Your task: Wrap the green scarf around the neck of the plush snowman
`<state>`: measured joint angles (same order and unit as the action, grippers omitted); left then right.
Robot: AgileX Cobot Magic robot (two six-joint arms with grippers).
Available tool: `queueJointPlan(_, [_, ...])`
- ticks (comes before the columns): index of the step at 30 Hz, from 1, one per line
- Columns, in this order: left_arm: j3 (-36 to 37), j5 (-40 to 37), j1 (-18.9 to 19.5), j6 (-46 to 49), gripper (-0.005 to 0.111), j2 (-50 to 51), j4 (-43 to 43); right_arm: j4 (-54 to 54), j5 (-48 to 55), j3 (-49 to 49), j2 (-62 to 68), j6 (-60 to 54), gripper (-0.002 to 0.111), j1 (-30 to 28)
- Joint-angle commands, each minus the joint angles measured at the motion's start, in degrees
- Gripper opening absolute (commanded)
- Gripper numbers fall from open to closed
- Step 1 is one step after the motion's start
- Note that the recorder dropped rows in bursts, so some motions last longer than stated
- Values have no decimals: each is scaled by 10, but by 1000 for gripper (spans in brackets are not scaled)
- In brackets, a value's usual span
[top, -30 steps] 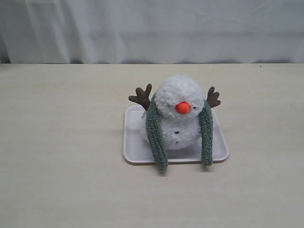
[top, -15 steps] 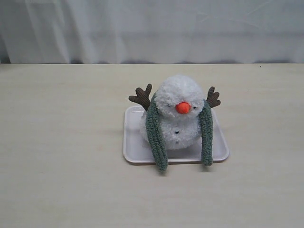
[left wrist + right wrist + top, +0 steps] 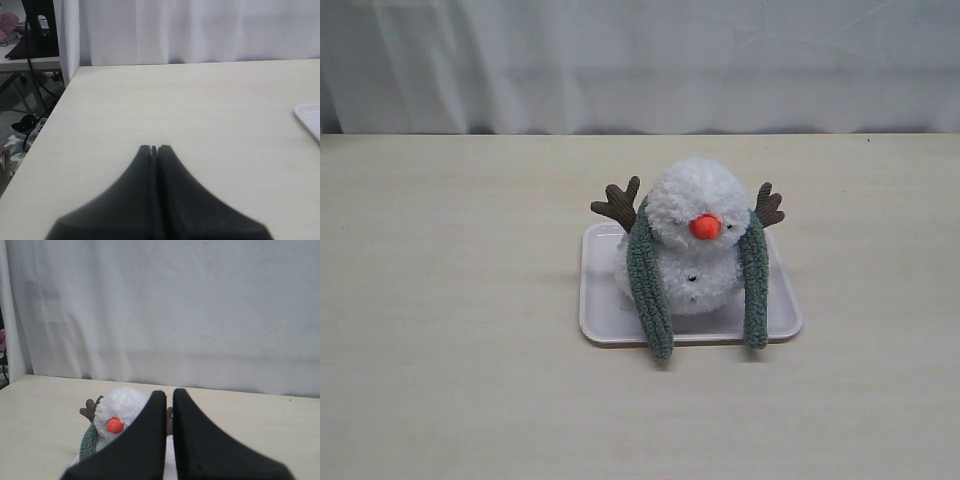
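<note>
Green scarf (image 3: 89, 444) beyond closed right hand (image 3: 169, 391)

You cannot make out the neck of the snowman (image 3: 695, 240): the scarf (image 3: 647, 285) runs behind the snowman's head, and that stretch is hidden. From the left wrist, only a corner of the tray (image 3: 310, 117) shows, cut by the picture's edge. From the right wrist, the blurred right gripper (image 3: 169, 392) covers one side of the snowman.

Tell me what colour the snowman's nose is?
Bright orange nose, clearest in the exterior view.
</note>
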<state>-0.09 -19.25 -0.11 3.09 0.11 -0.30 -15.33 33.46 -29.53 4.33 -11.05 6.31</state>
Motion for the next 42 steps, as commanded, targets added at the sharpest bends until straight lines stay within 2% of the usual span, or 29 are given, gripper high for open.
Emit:
queueJointPlan(1, [1, 7, -3, 1, 0, -1, -3, -2, -6, 1, -3, -3, 4, -2])
queueJointPlan(23, [1, 6, -3, 1, 0, -1, -3, -2, -6, 1, -4, -3, 4, -2])
queueJointPlan(30, [1, 6, -3, 1, 0, -1, -3, -2, -7, 1, -43, -3, 4, -2])
queueJointPlan(35, [1, 7, -3, 1, 0, -1, -3, 81, -9, 1, -43, -3, 4, -2])
queueJointPlan(39, [1, 7, -3, 1, 0, -1, -3, 88, -9, 1, -43, -3, 4, -2])
queueJointPlan(42, [1, 7, -3, 1, 0, -1, -3, 150, -9, 1, -43, -1, 4, -2])
